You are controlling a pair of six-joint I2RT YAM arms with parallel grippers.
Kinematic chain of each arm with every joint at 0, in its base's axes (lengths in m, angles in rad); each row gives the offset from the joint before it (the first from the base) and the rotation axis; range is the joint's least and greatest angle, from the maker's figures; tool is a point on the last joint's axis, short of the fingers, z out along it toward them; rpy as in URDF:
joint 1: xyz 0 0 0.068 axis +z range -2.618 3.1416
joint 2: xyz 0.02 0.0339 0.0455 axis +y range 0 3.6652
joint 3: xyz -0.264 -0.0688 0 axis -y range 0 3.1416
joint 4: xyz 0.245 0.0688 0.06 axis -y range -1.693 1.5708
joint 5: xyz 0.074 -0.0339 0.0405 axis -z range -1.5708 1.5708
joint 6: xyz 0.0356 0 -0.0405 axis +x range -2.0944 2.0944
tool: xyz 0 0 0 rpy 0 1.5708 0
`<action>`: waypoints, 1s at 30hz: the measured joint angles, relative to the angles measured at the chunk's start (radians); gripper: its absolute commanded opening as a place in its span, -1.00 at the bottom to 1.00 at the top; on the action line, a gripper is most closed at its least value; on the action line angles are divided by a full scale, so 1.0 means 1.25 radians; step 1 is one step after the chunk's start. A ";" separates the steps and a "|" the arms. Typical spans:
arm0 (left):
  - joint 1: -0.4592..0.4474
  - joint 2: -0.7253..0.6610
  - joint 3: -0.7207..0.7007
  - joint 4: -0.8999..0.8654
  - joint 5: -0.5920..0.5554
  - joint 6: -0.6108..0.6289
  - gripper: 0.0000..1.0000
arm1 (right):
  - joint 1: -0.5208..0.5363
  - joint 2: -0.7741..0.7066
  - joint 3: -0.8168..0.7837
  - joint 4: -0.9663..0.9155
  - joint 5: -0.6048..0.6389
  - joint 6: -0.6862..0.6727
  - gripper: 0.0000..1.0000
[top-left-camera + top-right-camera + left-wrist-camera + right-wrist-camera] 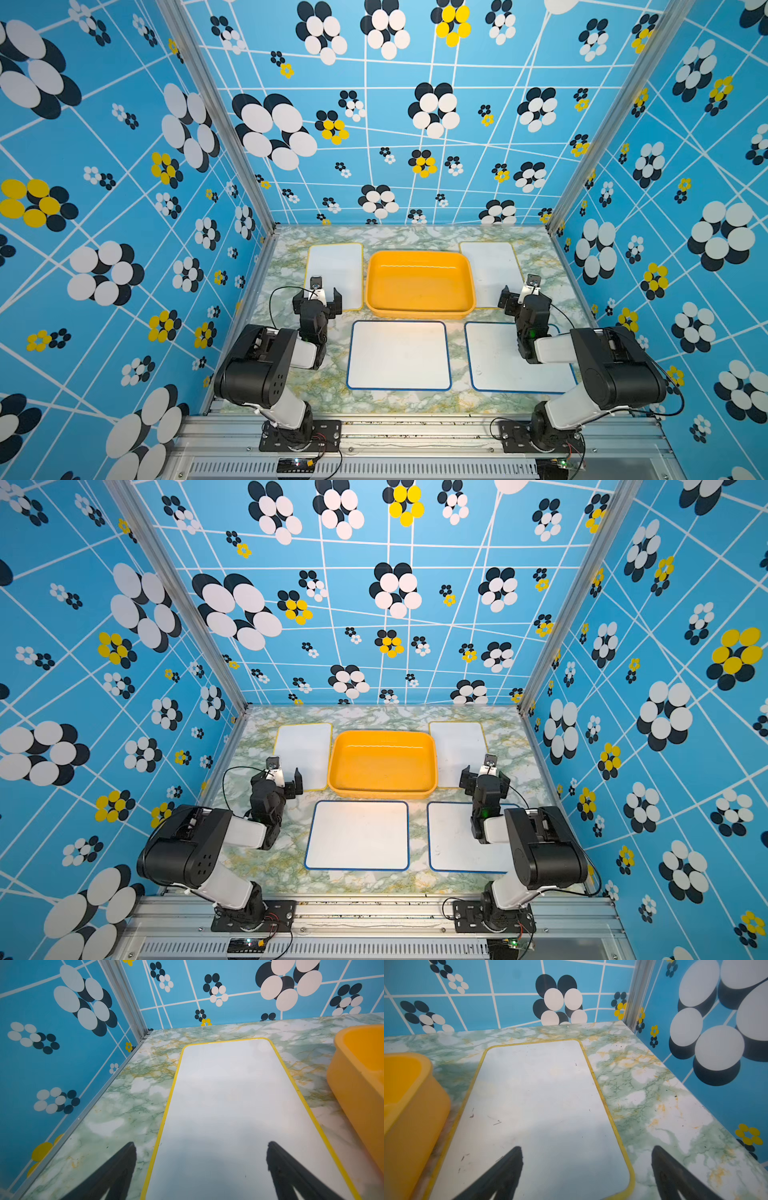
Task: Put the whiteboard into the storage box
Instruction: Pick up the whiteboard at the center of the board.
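1. Nearest, the rail (415, 428) at the table's near edge carries both arm bases.
2. Left of the box (419, 286), the left gripper (317, 300) hangs over the near end of the left yellow board (336, 266), with its jaws spread wide and nothing in them. That board lies flat just beside the box.
3. On the box's near side, a blue board (399, 355) lies flat, close to the box wall but outside it.
4. The box sits mid-table and is empty. No board is in it, so I judge the task not yet begun.
5. Near the box's right corner, a second blue board (494, 357) lies flat, partly under the right arm.
6. Right of the box, the right yellow board (490, 266) lies flat just beside it. The right gripper (524, 297) hangs over its near end, wide open and holding nothing.
7. Under the box, the table (415, 401) is glossy green-veined marble print.
8. Around it, walls (415, 124) on three sides are blue with white lines and flower dots, joined at aluminium posts (227, 137).
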 measured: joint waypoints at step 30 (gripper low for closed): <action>0.026 -0.005 0.018 -0.057 0.034 -0.021 0.99 | -0.001 0.000 0.000 -0.003 -0.030 -0.003 0.98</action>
